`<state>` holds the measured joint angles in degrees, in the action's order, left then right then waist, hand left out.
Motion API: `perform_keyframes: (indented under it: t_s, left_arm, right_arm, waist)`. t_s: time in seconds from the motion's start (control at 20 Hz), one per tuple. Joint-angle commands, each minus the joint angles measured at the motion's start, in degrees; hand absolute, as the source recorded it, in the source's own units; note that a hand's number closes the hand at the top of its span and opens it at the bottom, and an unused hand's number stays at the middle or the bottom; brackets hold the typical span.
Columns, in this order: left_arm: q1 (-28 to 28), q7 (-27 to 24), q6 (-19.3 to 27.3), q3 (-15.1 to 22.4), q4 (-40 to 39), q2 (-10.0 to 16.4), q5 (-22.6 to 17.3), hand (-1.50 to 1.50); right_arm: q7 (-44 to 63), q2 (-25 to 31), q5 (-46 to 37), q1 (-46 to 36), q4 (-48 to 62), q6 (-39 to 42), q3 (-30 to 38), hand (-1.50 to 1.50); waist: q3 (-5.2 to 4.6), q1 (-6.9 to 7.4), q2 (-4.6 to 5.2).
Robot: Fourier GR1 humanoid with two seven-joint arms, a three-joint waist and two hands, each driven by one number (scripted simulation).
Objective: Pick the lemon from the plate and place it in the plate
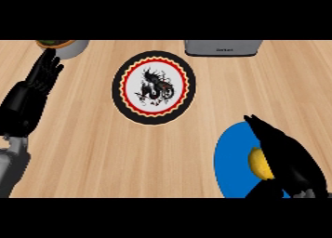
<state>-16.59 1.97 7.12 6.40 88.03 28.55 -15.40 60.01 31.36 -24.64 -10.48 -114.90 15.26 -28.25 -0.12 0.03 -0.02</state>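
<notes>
A yellow lemon [258,163] lies on a blue plate [231,158] at the lower right. My right hand [286,155] hangs over that plate with its fingers straight, covering the lemon's right side; I cannot tell whether it touches the fruit. A second plate [154,87], black-rimmed with a red and white pattern and a dark figure in its centre, sits at the middle of the counter with nothing on it. At the left edge my left hand [32,90] rests open, fingers pointing up.
A grey appliance [223,47] stands at the back edge, right of centre. A round bowl-like container [63,45] shows at the back left, just above my left hand. Wooden counter runs between the two plates.
</notes>
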Motion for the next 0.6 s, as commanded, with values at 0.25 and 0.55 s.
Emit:
perform_keyframes:
  t_s: [0.25, 0.55]
  left_arm:
    - [1.96, 1.44, 1.23, 0.82, 2.75, -2.34, 2.49, 0.0]
    - [-0.43, 2.16, -0.73, -1.8, 1.31, -1.73, 2.65, 0.0]
  right_arm:
    - [6.94, 1.34, -1.67, -2.54, 7.82, 7.42, 1.5, -1.5]
    - [10.11, -2.38, -3.11, -0.56, 7.54, 8.7, 0.0, -1.5]
  waist:
    - [0.07, 0.21, 0.05]
    - [0.08, -0.14, 0.01]
